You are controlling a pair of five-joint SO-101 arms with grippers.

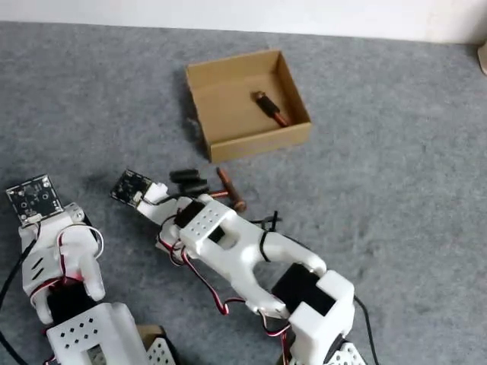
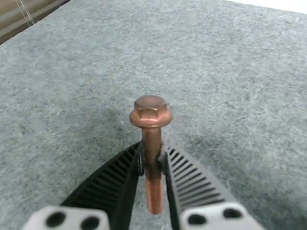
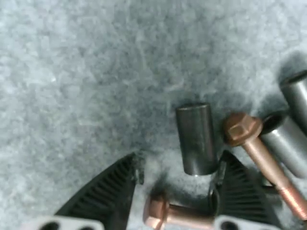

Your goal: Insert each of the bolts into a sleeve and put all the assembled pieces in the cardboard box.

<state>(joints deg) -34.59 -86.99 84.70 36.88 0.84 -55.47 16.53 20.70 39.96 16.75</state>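
Observation:
My left gripper [image 2: 152, 153] is shut on the shank of a copper bolt [image 2: 151, 117], held head-up above bare carpet. My right gripper [image 3: 180, 165] is open and low over the parts pile, with a dark sleeve [image 3: 195, 139] lying just ahead between its fingers. A bolt [image 3: 172, 215] lies across the gap close to the jaw base. A second bolt [image 3: 261, 160] and two grey sleeves [image 3: 288, 143] lie beside it. In the high view the cardboard box [image 1: 247, 137] holds one assembled piece [image 1: 270, 109]. The dark sleeves [image 1: 189, 181] and a bolt [image 1: 230, 188] lie in front of the box.
Grey carpet covers the whole work surface. The left arm [image 1: 61, 243] sits at the near left, and the right arm [image 1: 221, 232] stretches from the near middle toward the pile. Open carpet lies right of the box and around the left arm.

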